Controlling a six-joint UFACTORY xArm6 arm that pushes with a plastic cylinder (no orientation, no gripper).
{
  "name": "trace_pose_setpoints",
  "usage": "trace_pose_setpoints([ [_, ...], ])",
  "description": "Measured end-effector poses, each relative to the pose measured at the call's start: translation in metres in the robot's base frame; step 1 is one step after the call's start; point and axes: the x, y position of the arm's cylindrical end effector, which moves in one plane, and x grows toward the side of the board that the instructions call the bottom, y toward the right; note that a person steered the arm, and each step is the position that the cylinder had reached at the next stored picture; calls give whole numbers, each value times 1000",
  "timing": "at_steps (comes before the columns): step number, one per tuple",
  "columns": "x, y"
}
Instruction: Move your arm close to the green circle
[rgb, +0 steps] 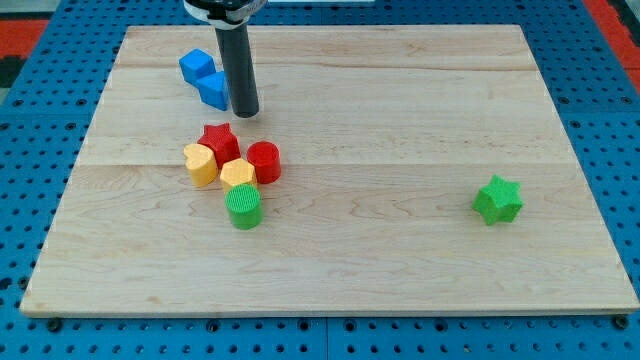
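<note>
Your rod ends in my tip (245, 112), bare and holding nothing, resting on the wooden board (400, 90) in the upper left of the frame, just beside the blue block (205, 78). You find the green circle (243, 207) below it, at the bottom of a cluster with a red star (218, 138), red cylinder (264, 160), yellow heart (199, 163) and yellow block (237, 173). Because that cluster sits between, you likely need to skirt it. A green star (498, 199) lies far right.

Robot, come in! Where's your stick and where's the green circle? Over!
My tip sits beside the blue blocks, near the view's top. Green circle lies toward the view's bottom, not yet reached. Red star, red cylinder and yellow blocks cluster between.
</note>
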Motion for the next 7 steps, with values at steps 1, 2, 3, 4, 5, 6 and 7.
trace_pose_setpoints([
  [1, 1, 0],
  [2, 2, 4],
  [3, 2, 5],
  [4, -1, 5],
  [5, -10, 5],
  [6, -2, 21],
  [7, 38, 74],
])
